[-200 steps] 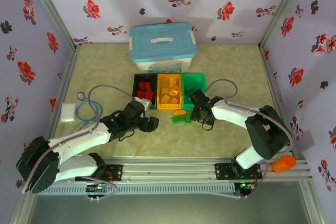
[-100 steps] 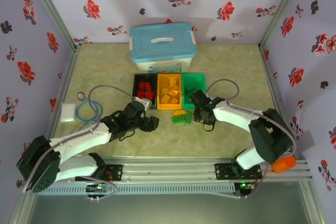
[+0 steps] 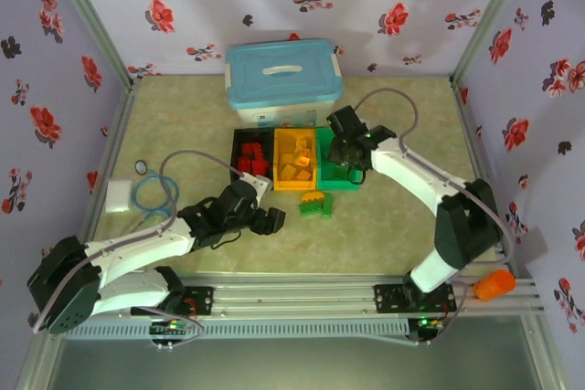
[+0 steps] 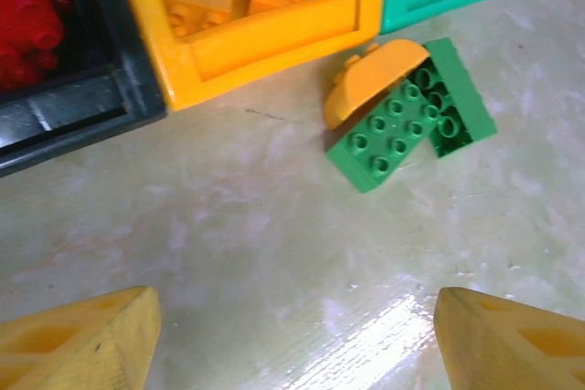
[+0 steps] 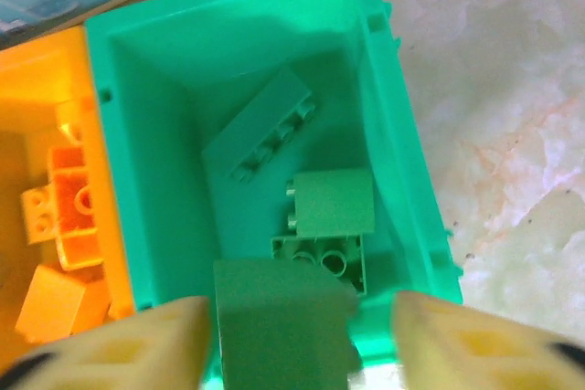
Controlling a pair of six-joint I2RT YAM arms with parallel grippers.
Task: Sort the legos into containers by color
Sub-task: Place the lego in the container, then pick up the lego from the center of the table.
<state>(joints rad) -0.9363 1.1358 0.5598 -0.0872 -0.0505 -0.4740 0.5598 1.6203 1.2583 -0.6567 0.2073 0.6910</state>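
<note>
Sorting looks nearly done: red legos [image 3: 249,163] fill the black bin [image 4: 82,107], orange-yellow legos [image 5: 59,198] the orange-yellow bin [image 4: 265,38], green legos [image 5: 334,203] the green bin [image 5: 393,134]. The right claw [image 5: 302,326] hangs over that green bin, jaws apart, with a green brick [image 5: 279,317] loose between them. The left claw [image 4: 292,335], jaws wide and empty, hovers near the remainder: two loose green bricks [image 4: 393,130] touching an orange-yellow brick [image 4: 370,79] on the pale marbled counter [image 4: 228,226], just before the bins. Flowered walls [image 3: 411,34] enclose everything, and a lidded white box [image 3: 283,79] stands behind

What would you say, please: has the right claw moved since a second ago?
Yes. In the overhead view the right claw has moved up the picture, from beside the loose bricks to above the green bin.
</note>
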